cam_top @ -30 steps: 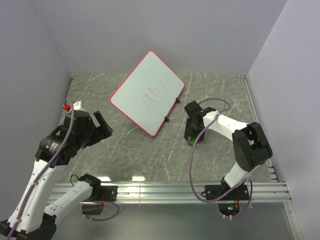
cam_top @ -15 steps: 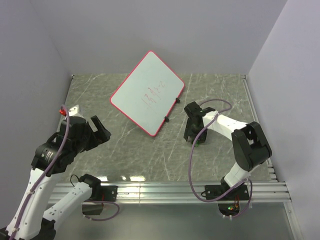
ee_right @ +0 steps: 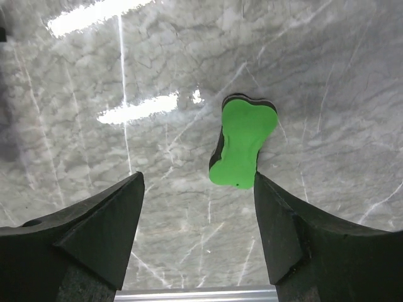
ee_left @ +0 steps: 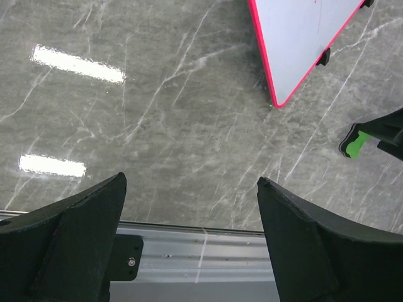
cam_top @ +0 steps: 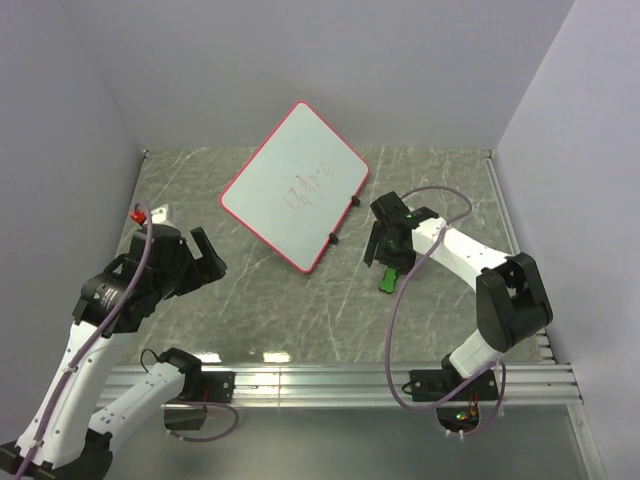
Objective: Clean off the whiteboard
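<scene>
The whiteboard (cam_top: 295, 185), white with a red-pink rim and red scribbles near its middle, lies tilted at the back centre of the table. Its near corner shows in the left wrist view (ee_left: 302, 31). A green eraser (cam_top: 386, 279) lies flat on the table to the right of the board. It also shows in the right wrist view (ee_right: 244, 141) and the left wrist view (ee_left: 354, 141). My right gripper (cam_top: 384, 250) is open and empty just above the eraser, which is beyond its fingertips (ee_right: 198, 176). My left gripper (cam_top: 205, 258) is open and empty at the left, apart from the board (ee_left: 191, 179).
Two small black feet (cam_top: 333, 238) stick out from the board's right edge. An aluminium rail (cam_top: 350, 380) runs along the near table edge. Walls close in the left, back and right sides. A strip rail (cam_top: 500, 200) runs along the right edge.
My right gripper has lifted and drawn back from the green eraser, which now lies uncovered on the table. My left arm dipped towards me and came back to nearly the same place.
</scene>
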{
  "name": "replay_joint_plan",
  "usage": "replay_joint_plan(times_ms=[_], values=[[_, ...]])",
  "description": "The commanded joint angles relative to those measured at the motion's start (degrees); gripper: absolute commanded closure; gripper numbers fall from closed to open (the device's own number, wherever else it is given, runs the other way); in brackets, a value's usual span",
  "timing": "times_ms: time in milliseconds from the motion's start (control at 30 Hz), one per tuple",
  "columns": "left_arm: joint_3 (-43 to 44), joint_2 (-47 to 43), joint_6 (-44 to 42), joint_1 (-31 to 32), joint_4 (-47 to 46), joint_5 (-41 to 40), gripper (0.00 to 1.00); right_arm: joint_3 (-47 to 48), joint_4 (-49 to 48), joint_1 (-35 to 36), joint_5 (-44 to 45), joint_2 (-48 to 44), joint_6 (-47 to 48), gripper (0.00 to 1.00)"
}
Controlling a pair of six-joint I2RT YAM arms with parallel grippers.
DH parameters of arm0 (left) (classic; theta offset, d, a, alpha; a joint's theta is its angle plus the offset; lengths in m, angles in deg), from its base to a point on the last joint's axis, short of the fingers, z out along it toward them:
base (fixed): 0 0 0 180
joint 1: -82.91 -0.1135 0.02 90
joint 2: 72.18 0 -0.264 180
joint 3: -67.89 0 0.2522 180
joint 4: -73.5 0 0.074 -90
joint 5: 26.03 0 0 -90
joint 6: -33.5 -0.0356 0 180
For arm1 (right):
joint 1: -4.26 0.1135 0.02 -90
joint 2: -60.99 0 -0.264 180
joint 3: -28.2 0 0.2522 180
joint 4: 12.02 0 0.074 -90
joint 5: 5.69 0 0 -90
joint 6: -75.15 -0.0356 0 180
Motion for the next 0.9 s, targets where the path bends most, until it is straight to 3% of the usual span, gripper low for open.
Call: replay_joint_plan(times_ms=[0,600,867], values=[[0.4,0.2,-1.8,0.2,-2.2,0.9,0.09,0.5,1.9,-0.2,1.7,-0.3,-1.5,0.24],[-0.8,-0.5,-2.7,0.2,-1.6,0.1,0.08,-1.5,-0.6,-0.2,3.9,7.4,-4.0,0.29],[-1.3,0.1,-3.1,0.2,-1.7,0.0,0.08,-1.7,-1.6,-0.5,4.9,8.6,-4.2,0.39]])
